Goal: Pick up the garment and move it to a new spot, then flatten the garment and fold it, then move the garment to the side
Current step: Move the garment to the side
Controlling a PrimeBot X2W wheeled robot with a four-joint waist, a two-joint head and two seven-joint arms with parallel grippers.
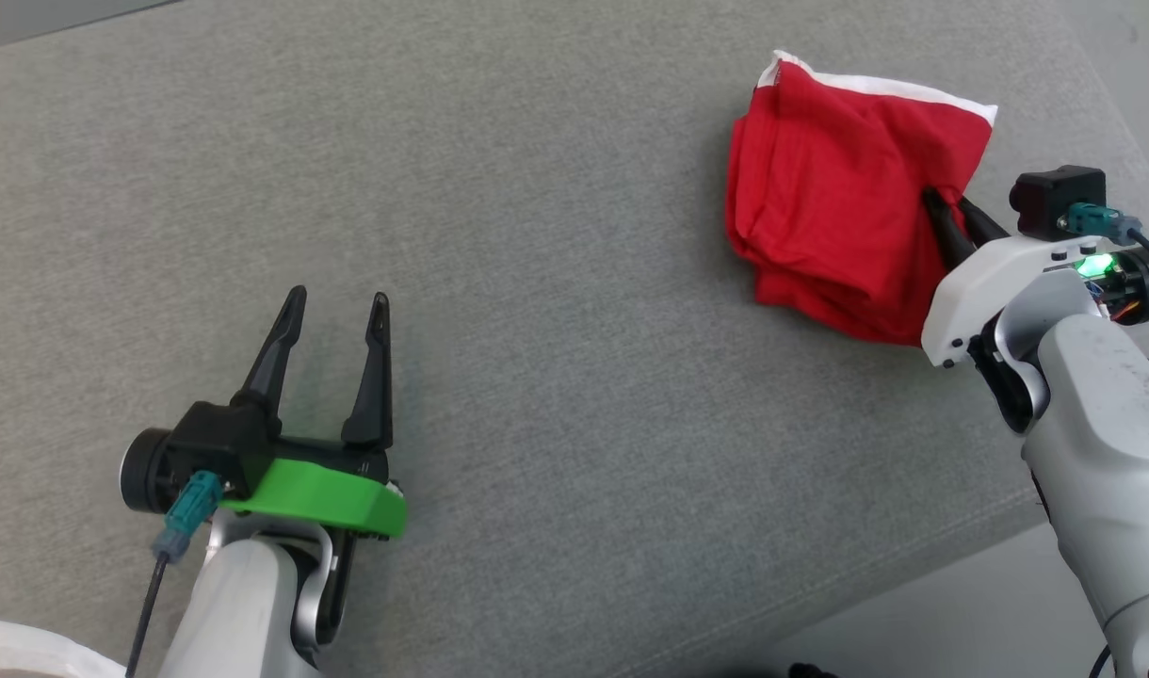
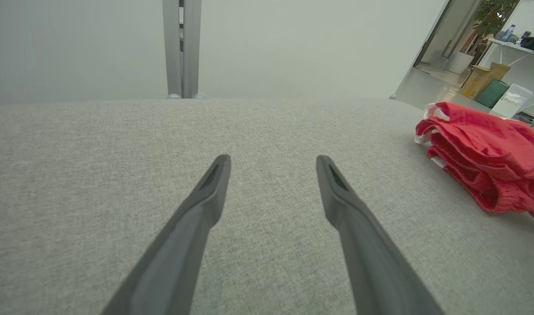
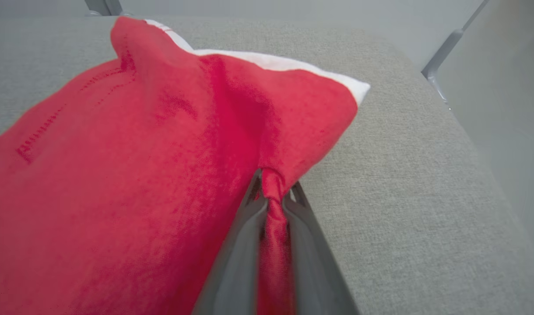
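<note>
The main danger is sitting in how little cloth the right gripper is holding. Its two dark fingers are closing tight on one thin, twisted pleat of the folded red cotton garment with a white band, right at the near right edge of the pile. On a lift, that pleat could be slipping out under the weight of the folded layers. Or only the top layer could be rising while the rest is trailing behind. The garment is lying on the far right part of the grey woven-fabric surface, close to that surface's right edge, so any drag rightward is risking a fall off the side. A sideways pull is also likely to be tightening the twist, making flattening harder.

The right arm is reaching in from the lower right of the head view, its pale forearm angling up and left, fingers pointing into the garment's edge at a shallow slant. The left gripper is waiting low over the surface at the lower left, well apart from the garment, its fingers spreading wide around nothing and pointing away from the robot
</note>
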